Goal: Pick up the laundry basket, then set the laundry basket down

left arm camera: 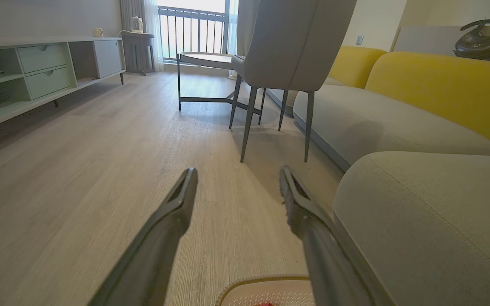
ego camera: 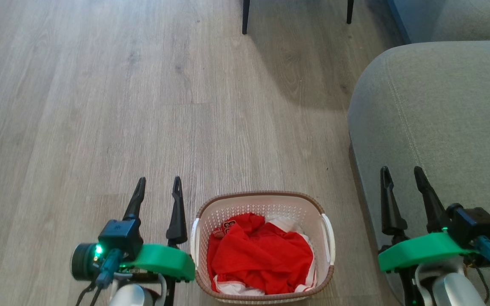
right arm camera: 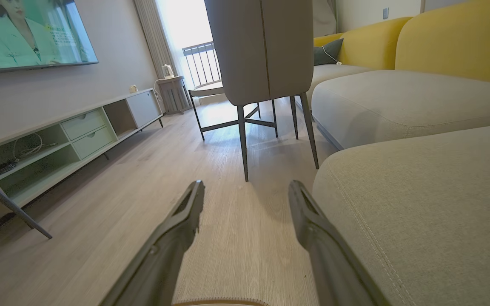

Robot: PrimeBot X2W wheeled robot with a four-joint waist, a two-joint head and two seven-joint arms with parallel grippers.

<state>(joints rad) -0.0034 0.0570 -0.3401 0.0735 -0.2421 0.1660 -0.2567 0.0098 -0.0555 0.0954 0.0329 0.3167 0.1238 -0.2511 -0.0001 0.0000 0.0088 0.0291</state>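
A pale wood-look plank floor point(ego camera: 100, 106), matte and finely grained, fills most of the head view. A grey sofa point(ego camera: 440, 127) bulges in at the right and two thin dark chair legs point(ego camera: 245, 17) stand at the top.

The laundry basket point(ego camera: 270, 208) stands on the floor at the bottom centre, just beside the sofa's base. The left gripper point(ego camera: 158, 182) hangs just beside its left side and the right gripper point(ego camera: 401, 172) is well apart on the right, over the sofa's edge. Both claws are spread wide and hold nothing.

With the basket grounded and no finger on a handle, the lift looks not yet begun, which leaves the whole task. The same sight would also suit a basket already set down.

The basket is a rounded rectangle of beige-pink plastic. Its walls are pierced with rows of small holes and its rim has a brown woven look. Smooth white side handles point(ego camera: 329, 238) curve along its sides. Inside lie crumpled red clothes point(ego camera: 257, 255) with white trim, soft and loosely heaped. The sofa's cloth is coarse-woven with a stitched seam over a rounded edge. The fingers are long, dark, rigid and tapering.
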